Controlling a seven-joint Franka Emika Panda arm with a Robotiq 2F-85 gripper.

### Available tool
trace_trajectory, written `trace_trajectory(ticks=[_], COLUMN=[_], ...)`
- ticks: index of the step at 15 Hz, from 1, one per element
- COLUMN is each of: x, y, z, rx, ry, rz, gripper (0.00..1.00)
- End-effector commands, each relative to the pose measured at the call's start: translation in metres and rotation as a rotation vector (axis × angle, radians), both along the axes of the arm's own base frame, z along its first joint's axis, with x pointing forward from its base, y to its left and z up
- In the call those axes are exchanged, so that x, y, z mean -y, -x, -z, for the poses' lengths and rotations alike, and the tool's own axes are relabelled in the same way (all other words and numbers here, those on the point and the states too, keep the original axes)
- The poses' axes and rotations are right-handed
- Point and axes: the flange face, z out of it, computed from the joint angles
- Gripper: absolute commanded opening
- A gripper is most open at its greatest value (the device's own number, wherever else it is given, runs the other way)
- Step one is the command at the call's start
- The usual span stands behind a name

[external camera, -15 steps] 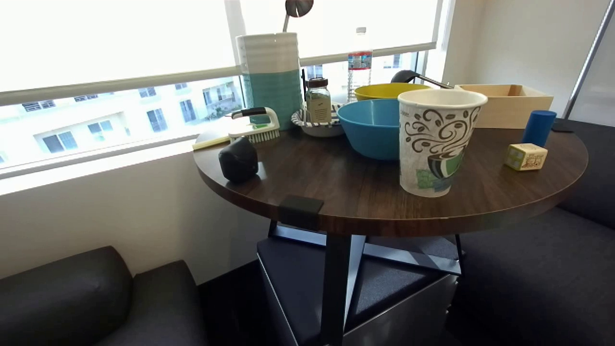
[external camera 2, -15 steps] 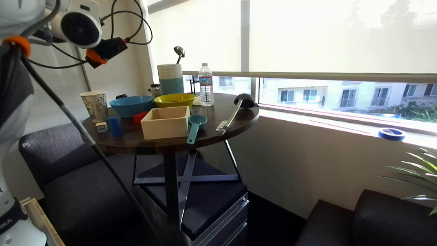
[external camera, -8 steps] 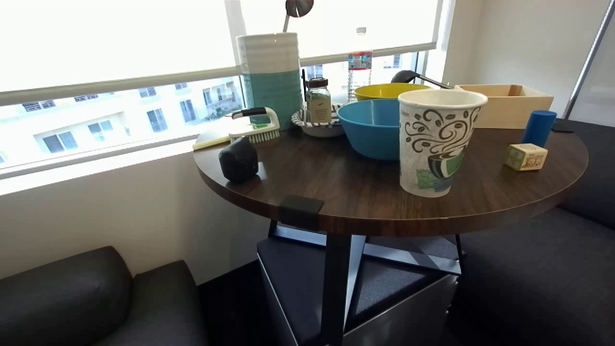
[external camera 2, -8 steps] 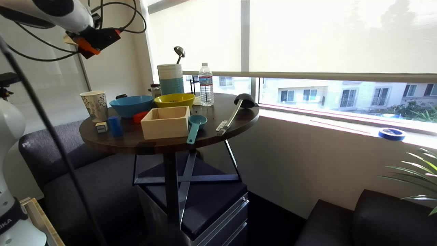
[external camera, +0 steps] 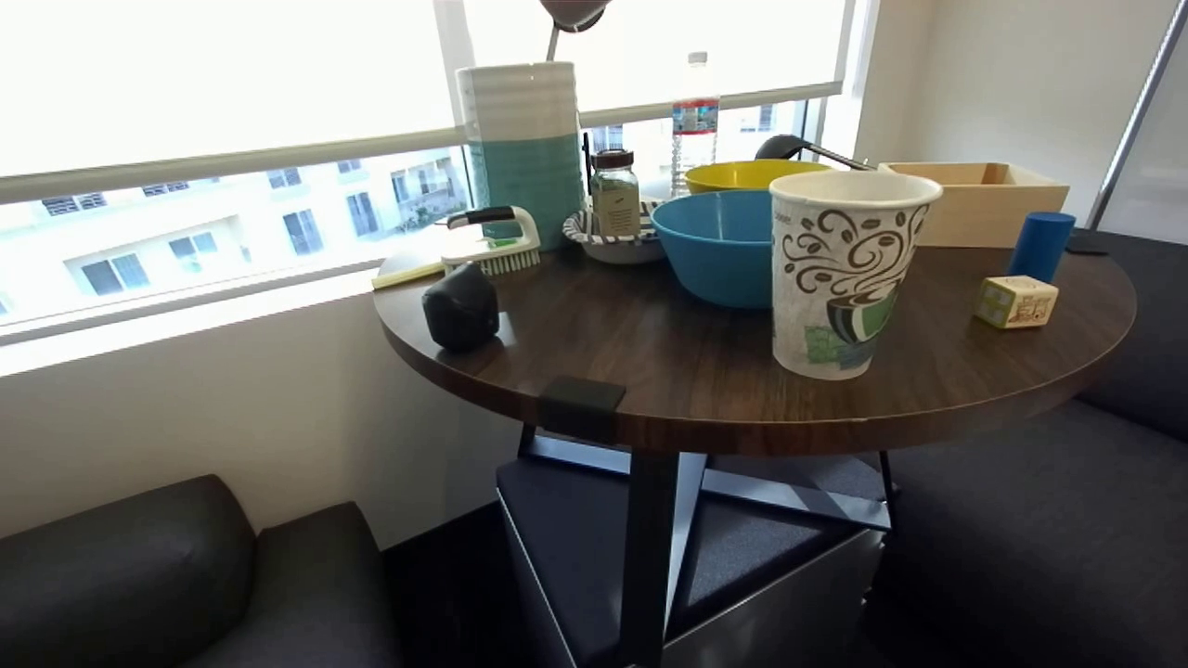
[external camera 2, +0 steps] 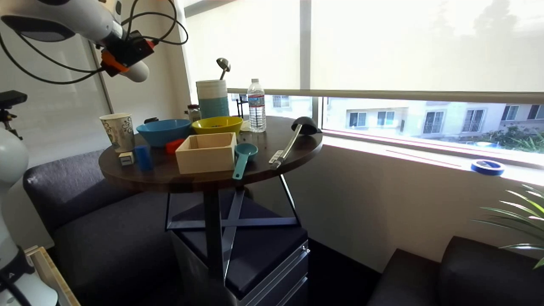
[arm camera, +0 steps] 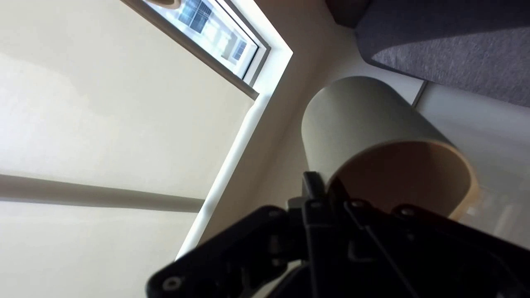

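Up at the left of an exterior view, above table level, I'm carrying a beige cup (external camera 2: 138, 71), tilted w/ its base end pointing right & a bit down. My gripper (arm camera: 326, 184) is staying closed almost all the way, b/c its fingers (arm camera: 313, 184) are pinching only the thin wall at the rim; in the wrist view the mouth is showing beside them, too dark inside for telling if anything's in there. Just changed: since a moment ago my wrist is turning & shifting right, so the cup is now sticking out past the wrist camera (external camera 2: 136, 49), where only a pale sliver, prob. of it, was showing on the left. Prob. means I'm mid-carry, reorienting the cup in free air w/ the grip holding, not setting it down. Below, nothing's shifting on the round table (external camera 2: 270, 140): a paper cup (external camera 2: 118, 132) is standing at left, w/ a blue bowl (external camera 2: 163, 137) & yellow bowl (external camera 2: 204, 128) sitting to its right, & a wooden box (external camera 2: 208, 161) sitting nearer. Can't tell if I'm hanging over the tabletop or beside it.
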Motion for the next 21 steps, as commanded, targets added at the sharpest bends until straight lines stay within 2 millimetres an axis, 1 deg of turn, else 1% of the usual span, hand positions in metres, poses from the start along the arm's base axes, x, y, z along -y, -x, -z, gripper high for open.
trace_trajectory(ticks=[1, 4, 5, 8, 11, 15, 17, 21], x=[-0.001, 0.002, 0.003, 0.004, -0.003, -0.014, -0.012, 0.010], y=[0.001, 0.003, 0.001, -0.003, -0.005, -0.010, -0.009, -0.001], z=[0.001, -0.002, -0.001, 0.005, 0.010, 0.024, 0.022, 0.013], rx=[-0.001, 0.003, -0.003, -0.034, -0.081, -0.160, -0.163, -0.129], ry=[-0.001, -0.012, -0.011, -0.008, -0.019, -0.023, -0.024, -0.025], rz=[-0.004, -0.007, 0.013, 0.073, 0.117, 0.199, 0.234, 0.375], gripper=[0.05, 0.05, 0.01, 0.01, 0.01, 0.01, 0.01, 0.01])
